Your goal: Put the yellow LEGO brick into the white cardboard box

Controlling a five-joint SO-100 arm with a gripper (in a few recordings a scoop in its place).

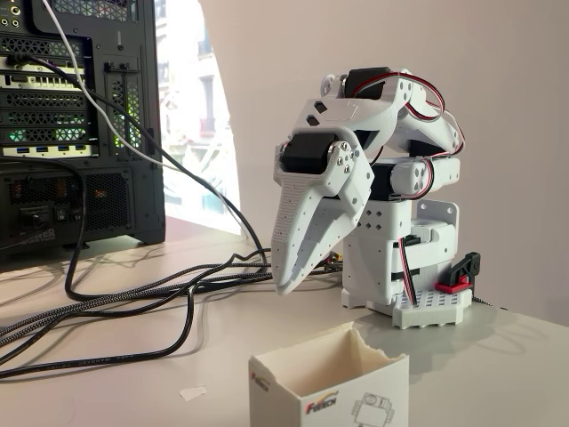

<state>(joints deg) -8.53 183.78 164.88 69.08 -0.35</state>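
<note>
I am looking across the pale table (498, 356) in the fixed view, and the biggest thing I am seeing is the black computer tower (76, 124) filling the upper left of the frame, with a bundle of dark cables (133, 302) trailing from it across the table toward the centre. Right of centre the white arm (382, 151) is sitting folded on itself over its white studded base plate (433, 307), with a small red and black clamp (460, 272) showing at the base's right side. The gripper (289, 283) is pointing down and to the left at mid-frame, its tips hanging above the table, up and slightly left of the white cardboard box (333, 382). The two fingers are lying together at the tip with only a thin slit between them higher up, so I am reading them as closed on nothing. The box is standing at the bottom centre, ragged top open, logo facing me. I am not finding the yellow LEGO brick; only a tiny orange-yellow speck is peeking out behind the gripper by the arm's base, too small to tell.
</note>
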